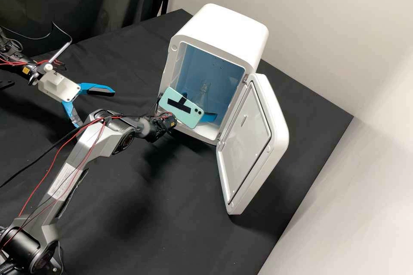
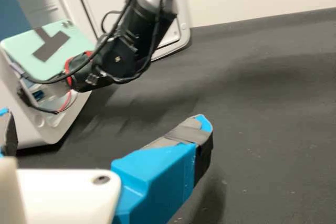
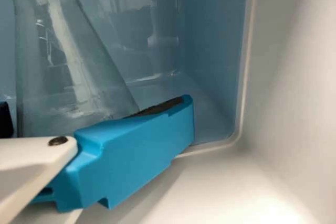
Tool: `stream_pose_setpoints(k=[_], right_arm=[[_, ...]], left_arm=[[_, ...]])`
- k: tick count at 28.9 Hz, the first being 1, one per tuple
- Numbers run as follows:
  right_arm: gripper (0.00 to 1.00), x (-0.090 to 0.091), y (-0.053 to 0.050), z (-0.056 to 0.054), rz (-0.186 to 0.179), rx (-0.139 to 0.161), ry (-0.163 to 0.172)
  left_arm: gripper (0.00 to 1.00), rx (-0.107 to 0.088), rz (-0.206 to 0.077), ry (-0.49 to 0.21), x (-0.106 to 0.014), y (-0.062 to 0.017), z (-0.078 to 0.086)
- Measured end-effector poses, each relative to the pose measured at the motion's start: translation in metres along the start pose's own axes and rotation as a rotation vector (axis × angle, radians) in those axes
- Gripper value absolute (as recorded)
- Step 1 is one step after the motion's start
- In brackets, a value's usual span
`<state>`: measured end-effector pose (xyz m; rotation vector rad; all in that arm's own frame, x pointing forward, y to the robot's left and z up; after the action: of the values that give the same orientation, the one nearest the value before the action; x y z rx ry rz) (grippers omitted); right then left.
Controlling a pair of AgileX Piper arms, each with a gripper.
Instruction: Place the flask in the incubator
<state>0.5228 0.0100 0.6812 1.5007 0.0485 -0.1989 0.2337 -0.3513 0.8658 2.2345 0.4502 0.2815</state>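
A clear glass conical flask (image 1: 204, 89) stands upright inside the white incubator (image 1: 223, 34), on its blue floor. The right arm reaches into the opening, and my right gripper (image 1: 202, 114) is open around the flask's lower body. In the right wrist view the flask (image 3: 63, 66) sits between the blue fingers (image 3: 142, 140), one along its side near the floor lip. My left gripper (image 1: 88, 99) hangs open and empty over the bench at the far left, its blue fingertip (image 2: 184, 145) above the black cloth.
The incubator door (image 1: 251, 142) is swung wide open to the right of the opening. A mint-green phone (image 1: 181, 107) is strapped on the right wrist, seen also as the phone (image 2: 47, 43) in the left wrist view. Black cloth (image 1: 172, 206) covers the bench.
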Motion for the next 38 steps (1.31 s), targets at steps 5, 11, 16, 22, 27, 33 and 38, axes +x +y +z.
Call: stream_pose_setpoints(k=[5, 11, 16, 22, 27, 33, 38], right_arm=[[1.00, 0.000, 0.000, 0.000, -0.001, 0.000, -0.001], [1.00, -0.001, -0.001, 0.001, -0.003, -0.001, -0.003], [1.00, -0.001, -0.002, 0.002, -0.005, -0.001, -0.005], [1.00, -0.002, -0.003, 0.003, -0.003, -0.003, -0.006], [1.00, -0.002, -0.003, 0.003, -0.002, -0.003, -0.006], [1.00, -0.002, -0.003, 0.003, -0.002, -0.003, -0.006], [1.00, -0.002, -0.003, 0.004, -0.002, -0.002, -0.006]], left_arm=[[1.00, -0.007, 0.001, 0.022, 0.000, 0.0001, -0.005], [1.00, -0.018, 0.002, 0.052, -0.001, 0.0002, -0.012], [1.00, -0.023, 0.002, 0.068, -0.004, -0.0004, -0.016], [1.00, -0.023, 0.007, 0.069, -0.005, 0.0006, -0.016], [1.00, -0.023, 0.007, 0.069, -0.005, 0.0006, -0.016], [1.00, -0.022, 0.007, 0.067, -0.005, 0.0006, -0.015], [1.00, -0.020, 0.007, 0.059, -0.004, 0.0006, -0.013]])
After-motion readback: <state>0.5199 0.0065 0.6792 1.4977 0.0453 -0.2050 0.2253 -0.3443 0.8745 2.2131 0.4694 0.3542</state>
